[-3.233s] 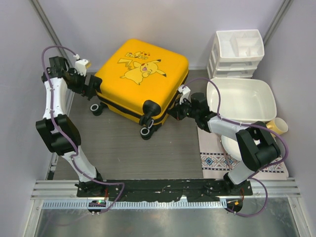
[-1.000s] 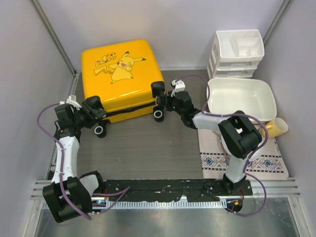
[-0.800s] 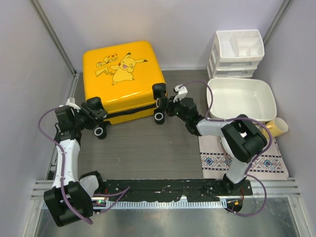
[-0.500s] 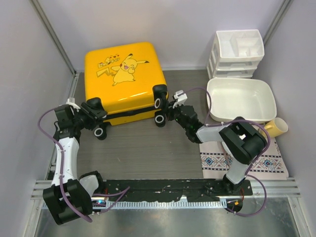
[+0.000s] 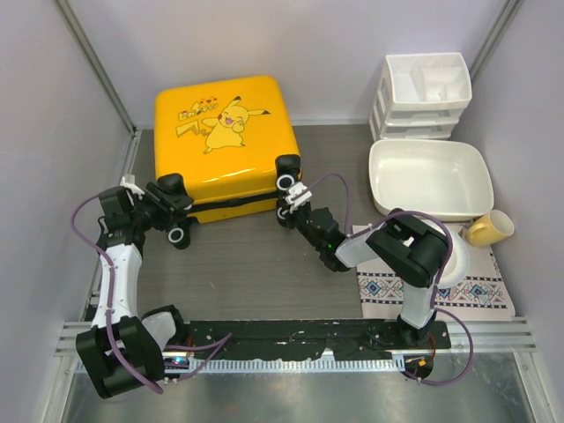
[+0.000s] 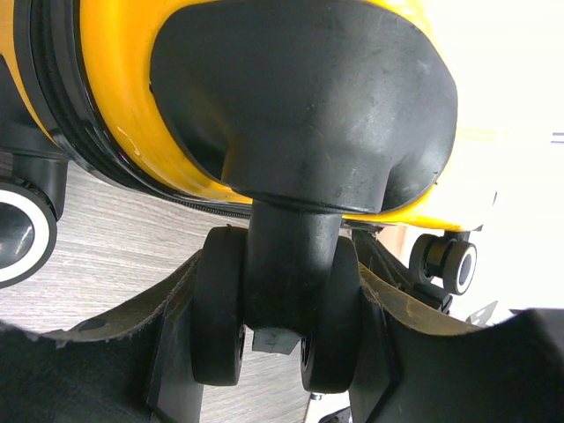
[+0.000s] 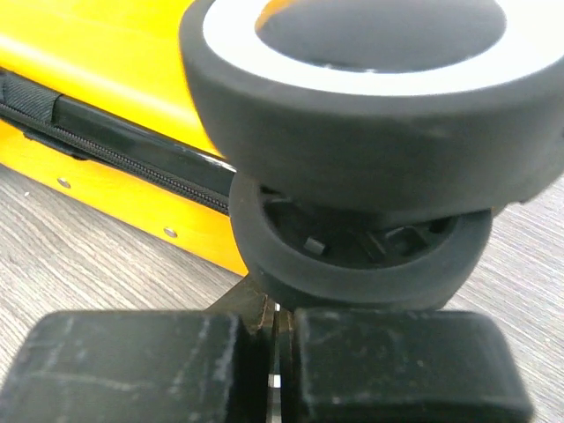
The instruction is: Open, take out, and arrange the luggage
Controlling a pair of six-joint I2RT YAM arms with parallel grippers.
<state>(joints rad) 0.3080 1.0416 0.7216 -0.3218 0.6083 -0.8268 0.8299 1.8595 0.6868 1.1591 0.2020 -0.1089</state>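
Nearest: left tool [image 6: 275,352] clamped on a twin wheel [image 6: 218,308] of the suitcase [image 5: 225,141]. Right tool [image 7: 278,339] pinched closed, holding nothing, just under a second wheel [image 7: 370,115]. Suitcase flat and zipped shut at the worktop's [image 5: 256,264] far left, turned squarer than three seconds back. Farther right: one mat [image 5: 388,286], one yellow cup [image 5: 487,229], one white basin [image 5: 432,176], one three-tier drawer unit [image 5: 414,119].
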